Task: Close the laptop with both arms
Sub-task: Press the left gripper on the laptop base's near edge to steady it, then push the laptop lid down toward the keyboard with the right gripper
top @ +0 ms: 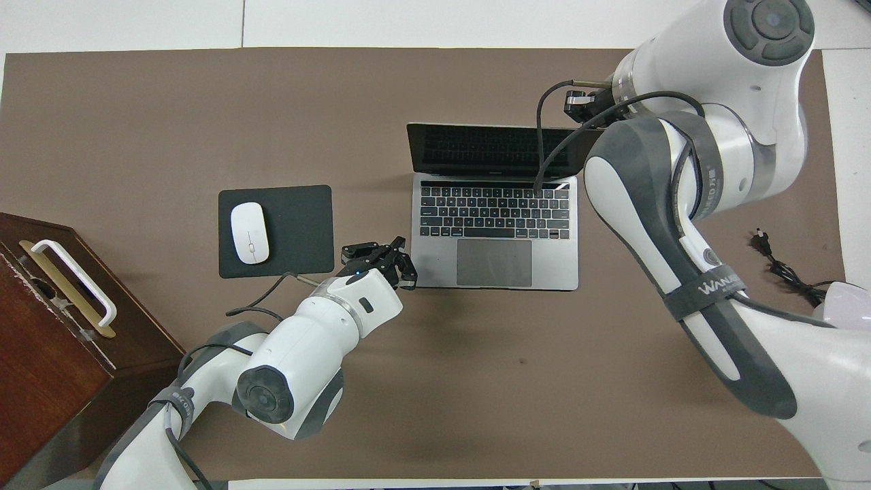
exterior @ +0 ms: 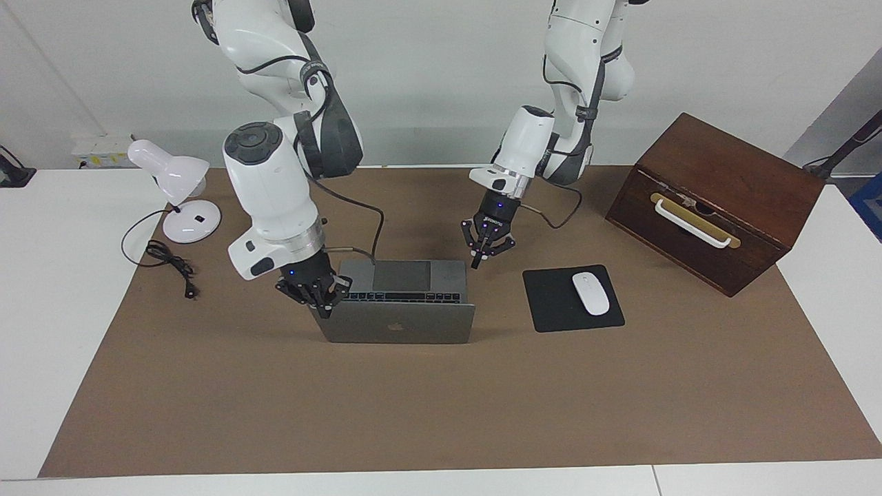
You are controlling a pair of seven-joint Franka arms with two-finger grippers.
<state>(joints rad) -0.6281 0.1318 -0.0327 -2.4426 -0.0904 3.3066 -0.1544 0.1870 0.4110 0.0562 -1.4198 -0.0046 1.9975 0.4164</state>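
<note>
The silver-grey laptop (exterior: 396, 322) stands open on the brown mat, its lid tilted back from the black keyboard (top: 495, 211) and grey trackpad (top: 494, 263). The lid's back with the dark logo faces away from the robots. My right gripper (exterior: 318, 293) is at the lid's top corner toward the right arm's end, also seen in the overhead view (top: 584, 106). My left gripper (exterior: 482, 251) hangs at the base's corner nearest the robots toward the left arm's end, also seen from overhead (top: 382, 260). It does not touch the base.
A black mouse pad (exterior: 551, 303) with a white mouse (exterior: 590, 293) lies beside the laptop toward the left arm's end. A brown wooden box (exterior: 716, 200) with a white handle stands past it. A white desk lamp (exterior: 176, 186) and its black cable (exterior: 169, 265) sit at the right arm's end.
</note>
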